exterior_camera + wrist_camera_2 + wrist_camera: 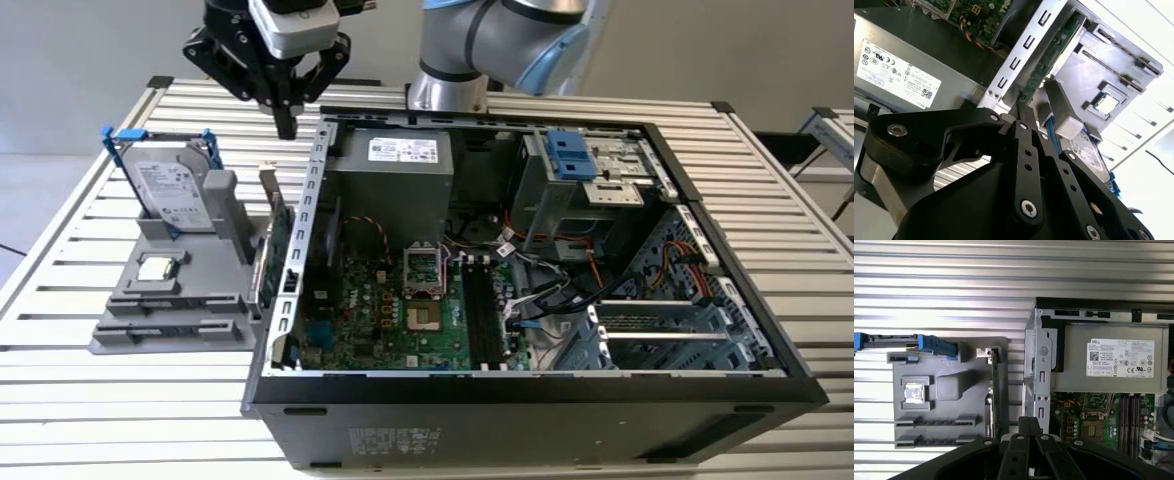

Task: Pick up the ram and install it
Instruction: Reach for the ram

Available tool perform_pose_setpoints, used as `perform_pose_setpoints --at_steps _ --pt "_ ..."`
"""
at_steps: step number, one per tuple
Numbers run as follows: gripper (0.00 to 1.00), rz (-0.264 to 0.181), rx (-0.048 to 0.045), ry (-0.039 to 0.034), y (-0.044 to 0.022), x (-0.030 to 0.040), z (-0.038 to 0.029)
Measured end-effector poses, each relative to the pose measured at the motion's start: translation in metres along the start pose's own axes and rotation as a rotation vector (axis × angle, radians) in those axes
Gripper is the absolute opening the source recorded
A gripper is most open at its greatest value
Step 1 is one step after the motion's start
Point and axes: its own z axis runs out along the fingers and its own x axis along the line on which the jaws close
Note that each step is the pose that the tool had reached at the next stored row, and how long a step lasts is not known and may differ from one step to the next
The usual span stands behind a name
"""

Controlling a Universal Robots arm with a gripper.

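Note:
My gripper (pixel 284 128) hangs shut and holds nothing, high above the gap between the grey parts holder (pixel 200 335) and the open computer case (pixel 320 200). In both wrist views its black fingers (pixel 1021 107) (pixel 1029 422) press together over the case's side wall. The ram is hidden; I cannot pick it out in the holder's two long slots (pixel 936 421) or among the black memory slots (pixel 481 310) (pixel 1128 422) on the motherboard.
The holder carries a hard drive (pixel 174 185), a processor chip (pixel 158 268) and a green expansion card (pixel 276 250) standing on edge beside the case wall. Inside the case are the power supply (pixel 387 180), loose cables (pixel 561 290) and a drive cage (pixel 587 170). A slatted metal table (pixel 80 400) lies underneath.

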Motion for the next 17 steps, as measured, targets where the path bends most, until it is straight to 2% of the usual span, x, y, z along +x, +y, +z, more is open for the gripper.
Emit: perform_pose_setpoints --at_steps 17 --pt "0.0 -0.036 -0.0006 0.0032 0.0001 0.0137 0.0001"
